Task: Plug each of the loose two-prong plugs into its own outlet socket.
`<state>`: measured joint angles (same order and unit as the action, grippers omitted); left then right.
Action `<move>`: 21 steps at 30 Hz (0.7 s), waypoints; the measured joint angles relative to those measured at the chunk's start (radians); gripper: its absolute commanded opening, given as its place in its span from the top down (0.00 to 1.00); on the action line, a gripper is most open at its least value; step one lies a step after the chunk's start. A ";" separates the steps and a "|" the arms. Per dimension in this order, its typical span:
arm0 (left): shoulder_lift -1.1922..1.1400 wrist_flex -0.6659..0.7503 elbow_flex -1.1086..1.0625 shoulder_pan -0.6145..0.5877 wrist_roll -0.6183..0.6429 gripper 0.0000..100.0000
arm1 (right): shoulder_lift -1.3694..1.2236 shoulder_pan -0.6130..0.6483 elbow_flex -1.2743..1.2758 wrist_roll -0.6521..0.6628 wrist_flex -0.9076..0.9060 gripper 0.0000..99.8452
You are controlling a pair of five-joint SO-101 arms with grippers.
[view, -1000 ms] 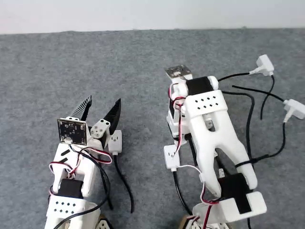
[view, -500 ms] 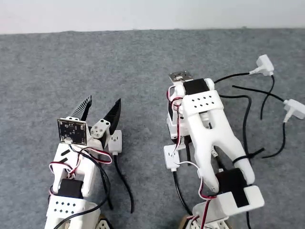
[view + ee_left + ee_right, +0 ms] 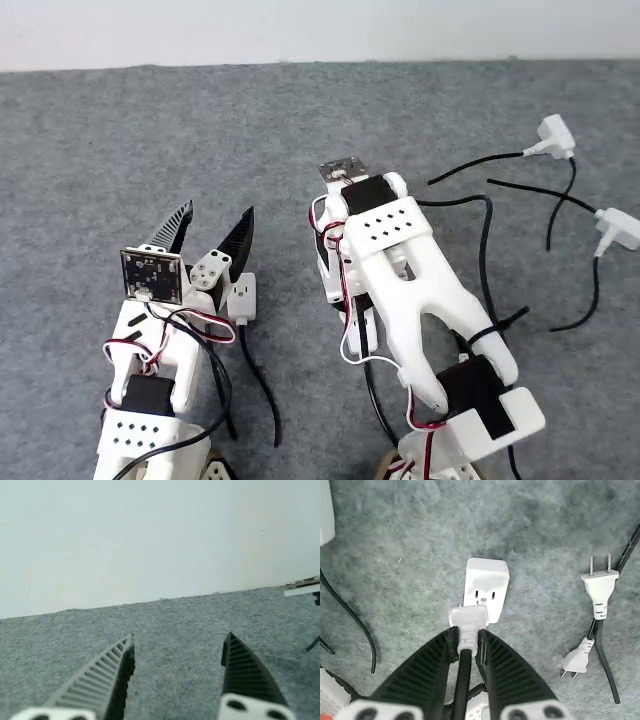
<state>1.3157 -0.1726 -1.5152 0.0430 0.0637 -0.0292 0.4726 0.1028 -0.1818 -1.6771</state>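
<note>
Right gripper (image 3: 467,636) is clamping a white plug (image 3: 468,617) just over the outlet socket (image 3: 487,582), centre of high view. Prong tips visible; misaligned, a push is risking shoving the loose socket away. Left gripper (image 3: 177,662) is hanging wide open, lower left.

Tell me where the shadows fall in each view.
High view: faint, soft shadows on the carpet beneath the right arm. Left wrist view: evenly lit wall, no glare. Right wrist view: a soft shadow lies on the socket beside the held plug.
</note>
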 measured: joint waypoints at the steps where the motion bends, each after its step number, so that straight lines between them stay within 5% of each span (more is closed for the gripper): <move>1: 0.000 0.000 0.000 0.000 0.000 0.73 | 0.000 0.000 0.000 0.000 0.000 0.99; 21: 0.000 0.000 0.000 0.000 0.000 0.73 | -0.008 -0.078 0.012 0.000 0.000 0.99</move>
<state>1.3157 -0.1726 -1.5152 0.0430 0.0637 -0.0368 0.3943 0.1151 -0.1818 -1.6771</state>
